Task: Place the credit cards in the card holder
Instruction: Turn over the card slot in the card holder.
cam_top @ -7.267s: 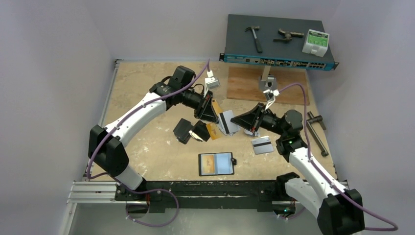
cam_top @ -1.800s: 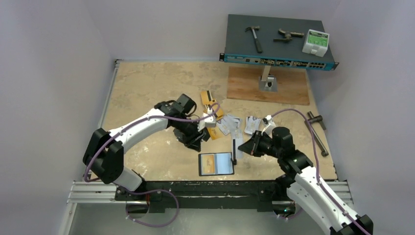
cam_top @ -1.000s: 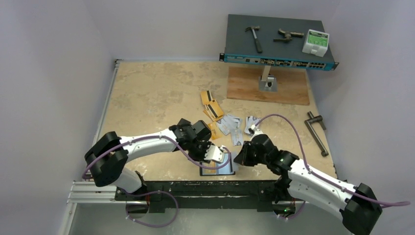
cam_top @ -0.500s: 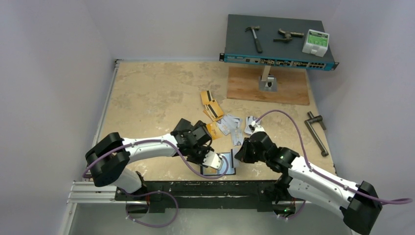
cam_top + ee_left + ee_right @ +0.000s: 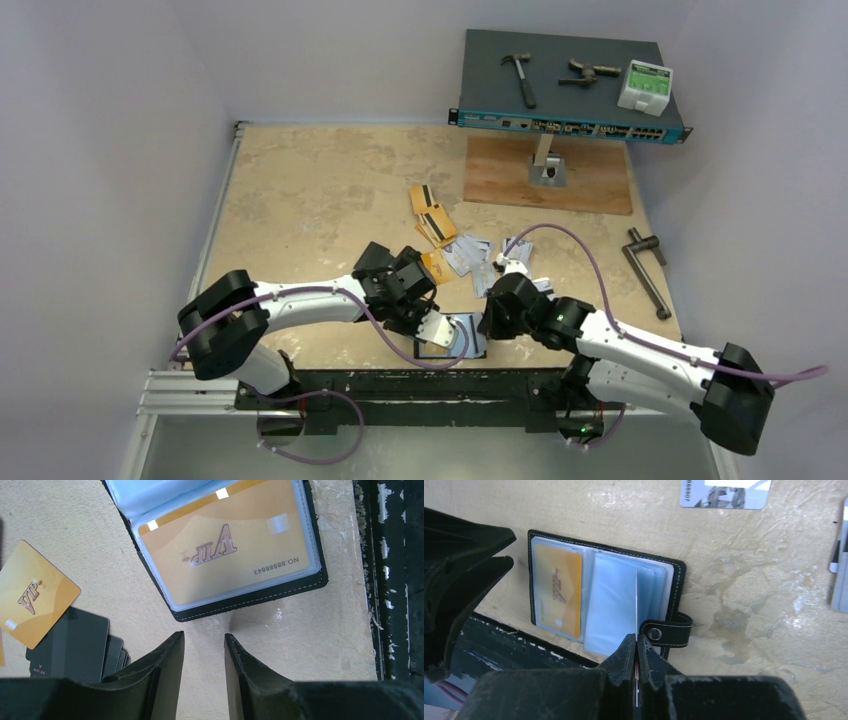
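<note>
- The card holder (image 5: 458, 336) lies open and flat on the desk (image 5: 300, 190), at the lower centre of the top view, close to the desk's near edge.
- In the left wrist view its black border (image 5: 250, 599) frames a clear sleeve, and inside this sleeve sits an orange card (image 5: 225, 545) printed "VIP".
- In the right wrist view the card holder (image 5: 676, 577) shows the orange card in its left half, greyish clear sleeves in its right half, and the snap tab (image 5: 669, 630) sticking out at the lower right.
- The right gripper (image 5: 636, 647) has its jaws closed on a thin held card (image 5: 636, 605), seen edge-on as a pale line over the clear sleeves. Whether the card has entered a sleeve, I cannot tell.
- In the top view the right gripper (image 5: 497, 312) is at the right side of the card holder.
- The left gripper (image 5: 204, 642) is just beside the holder's left end, its jaws partly open with nothing between them; in the top view the left gripper (image 5: 405, 300) stands to the upper left of the holder.
- Near it lie one loose orange card (image 5: 35, 600) and a small stack of dark cards (image 5: 75, 645).
- More loose cards (image 5: 470, 252) are scattered at the centre of the desk.
- A network switch (image 5: 560, 90) fills the upper right.
</note>
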Available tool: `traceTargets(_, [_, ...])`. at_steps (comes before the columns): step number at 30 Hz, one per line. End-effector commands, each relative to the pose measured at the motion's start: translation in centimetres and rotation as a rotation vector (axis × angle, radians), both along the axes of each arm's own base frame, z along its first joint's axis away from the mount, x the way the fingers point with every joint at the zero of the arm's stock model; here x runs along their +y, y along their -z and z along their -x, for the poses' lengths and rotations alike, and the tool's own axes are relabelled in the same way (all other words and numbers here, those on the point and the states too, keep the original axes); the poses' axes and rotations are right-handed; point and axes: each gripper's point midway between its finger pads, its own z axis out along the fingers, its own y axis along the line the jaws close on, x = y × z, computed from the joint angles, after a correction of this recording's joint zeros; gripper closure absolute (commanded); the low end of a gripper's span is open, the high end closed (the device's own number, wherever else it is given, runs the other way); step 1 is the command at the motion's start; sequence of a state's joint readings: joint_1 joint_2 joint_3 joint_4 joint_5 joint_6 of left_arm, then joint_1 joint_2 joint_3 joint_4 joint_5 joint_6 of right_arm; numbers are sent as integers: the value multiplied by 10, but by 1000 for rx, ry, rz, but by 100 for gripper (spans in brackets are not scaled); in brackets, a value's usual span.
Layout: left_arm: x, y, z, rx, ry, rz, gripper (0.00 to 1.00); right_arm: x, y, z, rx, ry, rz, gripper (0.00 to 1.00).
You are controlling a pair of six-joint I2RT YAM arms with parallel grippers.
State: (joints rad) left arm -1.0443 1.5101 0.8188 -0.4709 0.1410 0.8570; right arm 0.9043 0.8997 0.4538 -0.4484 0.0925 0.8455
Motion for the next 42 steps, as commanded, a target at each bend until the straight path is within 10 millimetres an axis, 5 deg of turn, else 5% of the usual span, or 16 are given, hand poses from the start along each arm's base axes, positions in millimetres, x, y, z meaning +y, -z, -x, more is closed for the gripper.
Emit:
traceTargets(1, [-2, -1, -2, -23, 14, 8, 66, 10, -11, -6, -54, -17, 42, 100])
traceTargets(9, [0, -7, -2, -29, -6, 17, 66, 32, -9, -2, -48, -39, -33, 100])
traceTargets(29, [22, -27, -6, -53, -105, 17, 66, 100, -49, -22, -129, -100, -317, 100])
traceTargets(35, [26, -30, -9, -49, -132, 21, 67, 85, -72, -17, -157, -95, -314, 100])
traceTargets(42, [30, -29, -11, -36, -147, 18, 67, 52, -56, 30, -5, -136, -322, 100])
